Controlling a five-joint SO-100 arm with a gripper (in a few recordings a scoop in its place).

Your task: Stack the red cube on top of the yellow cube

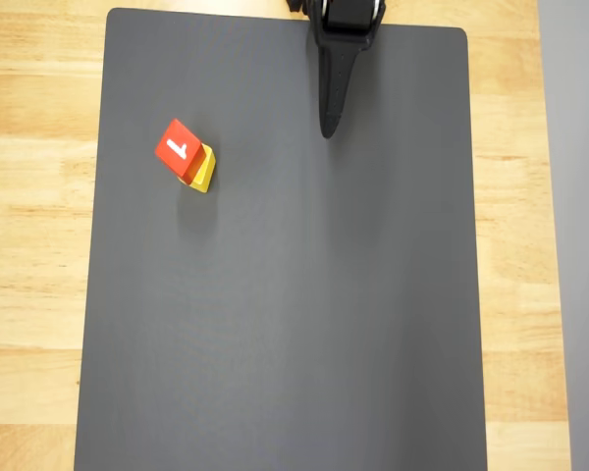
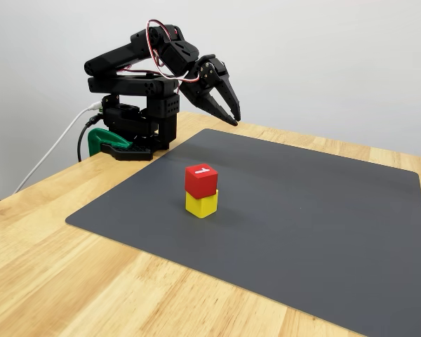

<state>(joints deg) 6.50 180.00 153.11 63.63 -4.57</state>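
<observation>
On the dark mat (image 2: 323,210), the red cube (image 2: 201,180) sat atop the yellow cube (image 2: 201,203), slightly twisted. The gripper (image 2: 230,112) hung well apart near the bench (image 2: 49,267) edge, fingers seemingly pressed together, empty. Judged done; a good finish meant staying clear.

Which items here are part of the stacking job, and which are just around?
Job items:
- red cube, sitting on top of the yellow one
- yellow cube, under it
- gripper, up near the arm base, apart from the stack

Just around:
- dark mat
- wooden table
- green clamp at the arm base
</observation>
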